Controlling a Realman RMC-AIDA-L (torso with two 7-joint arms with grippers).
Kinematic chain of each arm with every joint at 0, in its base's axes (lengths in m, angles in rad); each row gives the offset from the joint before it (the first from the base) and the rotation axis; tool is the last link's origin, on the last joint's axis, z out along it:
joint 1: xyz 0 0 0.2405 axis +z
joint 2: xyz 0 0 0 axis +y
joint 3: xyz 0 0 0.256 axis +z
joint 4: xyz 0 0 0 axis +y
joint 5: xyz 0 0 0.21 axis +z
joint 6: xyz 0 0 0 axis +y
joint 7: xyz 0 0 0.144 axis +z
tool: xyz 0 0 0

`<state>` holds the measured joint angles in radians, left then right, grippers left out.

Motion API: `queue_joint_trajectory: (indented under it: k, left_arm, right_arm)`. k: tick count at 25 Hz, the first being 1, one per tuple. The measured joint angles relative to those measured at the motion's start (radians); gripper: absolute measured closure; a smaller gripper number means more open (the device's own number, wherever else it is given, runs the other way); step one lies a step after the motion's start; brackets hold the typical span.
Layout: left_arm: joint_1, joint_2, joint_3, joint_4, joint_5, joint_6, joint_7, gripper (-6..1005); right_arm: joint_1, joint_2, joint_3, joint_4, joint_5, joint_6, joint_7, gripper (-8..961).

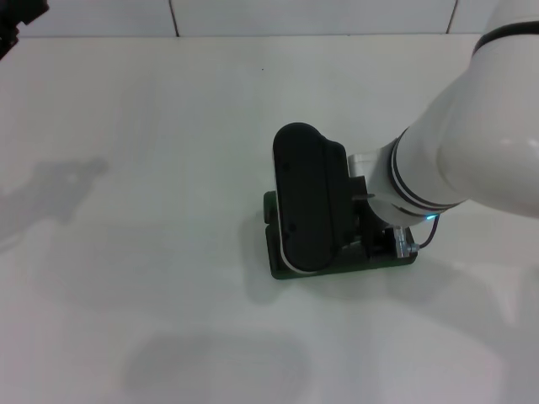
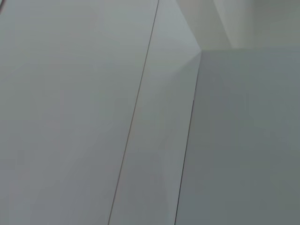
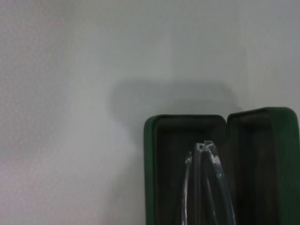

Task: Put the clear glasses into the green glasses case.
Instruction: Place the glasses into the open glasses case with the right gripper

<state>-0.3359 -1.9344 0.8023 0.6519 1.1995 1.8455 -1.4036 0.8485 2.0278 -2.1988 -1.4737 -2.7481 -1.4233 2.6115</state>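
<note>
over the middle of the white tabletop [image 1: 126, 168], seen from the head, the right arm reaches in from the right and its black hand [image 1: 324, 210] hangs directly above the green glasses case [image 1: 282, 265]. only the case's near and left edges stick out from under the hand, so the fingers are hidden and i cannot tell from here how far they are spread. the left arm is parked far off at the top left corner, a dark scrap at the frame's edge, well apart from everything.

from the left wrist there is nothing but pale flat panels and seams; no hand, no case, no glasses.

from the right wrist the case [image 3: 187, 121] lies open, dark lining showing, its two halves side by side. the clear glasses [image 3: 206, 183] show folded at the nearer half, thin transparent rims running along the case's long axis, lined up with the trough. the fingers themselves are out of sight, so whether the right hand's grip is closed on them i cannot tell. whether the frame touches the lining is also unclear.

my guess is the move turns on that alignment: the glasses sit straight below the right hand, lengthwise with the case.
</note>
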Motion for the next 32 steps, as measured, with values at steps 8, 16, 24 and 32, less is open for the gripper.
queue_joint_trajectory:
  k: [8,16,24,32]
  left_arm:
    - [0.000,0.000,0.000,0.000,0.000,0.000,0.000,946]
    - [0.002,0.000,0.000,0.000,0.000,0.001,0.000,946]
    - [0.004,0.000,0.000,-0.005,0.000,0.002,0.000,946]
    - [0.005,0.000,0.000,-0.005,0.000,0.005,0.000,946]
  right_arm:
    - [0.000,0.000,-0.001,0.001,0.005,0.002,0.000,830]
    - [-0.001,0.000,-0.002,-0.002,0.008,0.001,-0.001,767]
    - [-0.024,0.000,-0.006,-0.046,0.038,-0.015,0.000,767]
    - [-0.087,0.000,0.011,-0.148,0.027,-0.042,-0.003,766]
